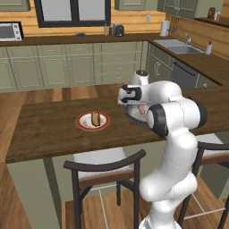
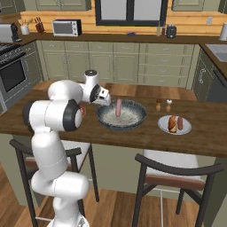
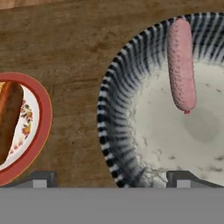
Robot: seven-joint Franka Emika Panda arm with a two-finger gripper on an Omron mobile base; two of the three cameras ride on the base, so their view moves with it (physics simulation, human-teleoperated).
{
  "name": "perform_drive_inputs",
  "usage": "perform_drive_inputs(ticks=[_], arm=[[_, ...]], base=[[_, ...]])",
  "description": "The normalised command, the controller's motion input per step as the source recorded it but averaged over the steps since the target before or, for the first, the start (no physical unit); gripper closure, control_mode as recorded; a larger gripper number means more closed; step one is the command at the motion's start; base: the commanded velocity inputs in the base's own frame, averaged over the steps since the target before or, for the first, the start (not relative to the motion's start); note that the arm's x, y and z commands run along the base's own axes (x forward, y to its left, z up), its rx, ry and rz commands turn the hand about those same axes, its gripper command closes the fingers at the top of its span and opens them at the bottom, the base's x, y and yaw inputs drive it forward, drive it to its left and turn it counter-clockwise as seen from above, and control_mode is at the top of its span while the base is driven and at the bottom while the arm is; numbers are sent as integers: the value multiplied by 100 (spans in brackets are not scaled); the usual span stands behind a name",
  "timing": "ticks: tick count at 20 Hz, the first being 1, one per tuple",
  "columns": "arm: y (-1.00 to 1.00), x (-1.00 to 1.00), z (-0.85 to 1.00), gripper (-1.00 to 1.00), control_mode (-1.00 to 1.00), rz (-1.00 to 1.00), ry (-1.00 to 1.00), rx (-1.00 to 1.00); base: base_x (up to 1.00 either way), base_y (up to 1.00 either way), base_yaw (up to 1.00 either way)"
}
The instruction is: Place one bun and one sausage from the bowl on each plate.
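Note:
The blue-grey patterned bowl (image 2: 133, 119) stands mid-counter with a pale pink sausage (image 2: 118, 107) leaning against its wall; the same sausage (image 3: 181, 65) and bowl rim (image 3: 111, 118) appear in the hand view. The red-rimmed plate (image 1: 82, 121) to the left carries a tan bun (image 1: 95, 118), which also shows in the hand view (image 3: 8, 118). On the white plate (image 2: 186, 129) to the right lie an orange-brown bun (image 2: 173, 124) and a reddish sausage (image 2: 180, 123). My gripper (image 3: 111, 181) hangs open and empty over the bowl's left rim, between the bowl and the red-rimmed plate (image 3: 41, 127).
Two small shakers (image 2: 163, 105) stand on the counter behind the white plate. Dark-framed chairs (image 1: 105, 172) are tucked under the counter's near edge. Cabinets line the far wall, and a sink is in the counter along the right wall.

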Motion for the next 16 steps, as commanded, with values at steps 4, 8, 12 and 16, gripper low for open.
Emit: perform_drive_inputs(ticks=[4, 8, 12, 16], arm=[[-72, 38, 2, -100, -100, 0, -16, 6], [-61, 40, 39, -100, -100, 0, 0, 13], [-30, 36, 8, -100, -100, 0, 0, 5], [-3, 23, -23, -100, -100, 0, 0, 0]], base=[[0, 0, 0], [0, 0, 0], [0, 0, 0], [0, 0, 0]])
